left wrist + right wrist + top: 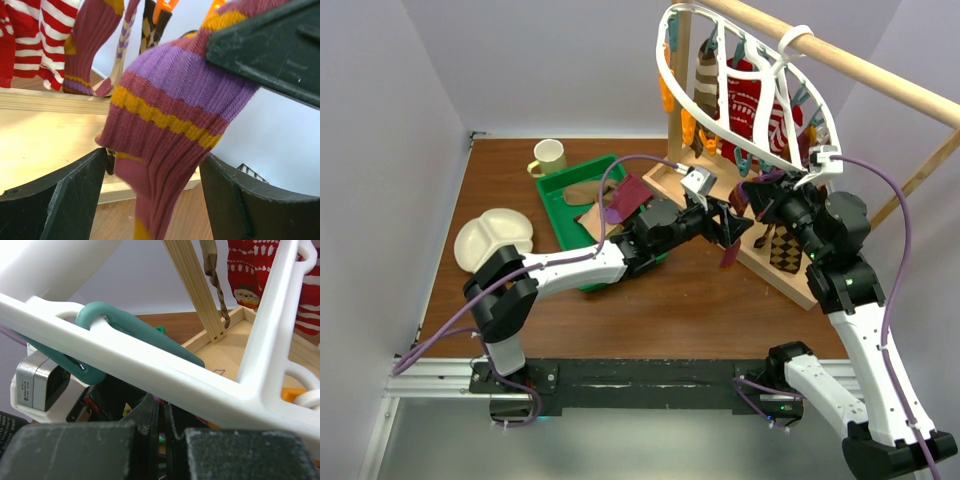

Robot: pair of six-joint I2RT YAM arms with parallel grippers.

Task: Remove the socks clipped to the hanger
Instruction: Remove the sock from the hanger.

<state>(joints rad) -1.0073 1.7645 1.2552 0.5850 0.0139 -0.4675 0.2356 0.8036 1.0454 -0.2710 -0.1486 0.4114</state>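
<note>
The white plastic oval hanger (pixel 150 367) hangs at one o'clock in the top view. The left gripper (pixel 152 165) has its fingers apart around a maroon ribbed sock with purple and yellow stripes (pixel 170 100). The right gripper (pixel 160 440), fingers together, sits beneath a hanger rib.

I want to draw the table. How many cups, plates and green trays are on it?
Cup: 1
Plate: 1
Green tray: 1
Total: 3
</note>
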